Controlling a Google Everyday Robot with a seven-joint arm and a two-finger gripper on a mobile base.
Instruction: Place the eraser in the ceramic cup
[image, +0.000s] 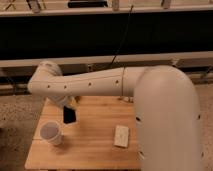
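One arm (100, 82) spans wooden table (95, 145) from right, elbow bulk hiding right edge. Gripper (69, 106) hangs at arm's left end, clamped on eraser (69, 115), which dangles upright above tabletop, just right of and above ceramic cup (52, 133). Cup stands near table's front-left. Pale cream block (121, 136) lies well right of the cup.

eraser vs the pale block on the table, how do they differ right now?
Colour: the eraser is black; the pale block is cream.
Pose: the eraser hangs upright, long side vertical; the pale block lies flat.
Support: the eraser is held at the gripper above the wooden table, just up and right of the ceramic cup; the pale block rests on the table, untouched, further right.
Shared: both are small rectangular slabs.
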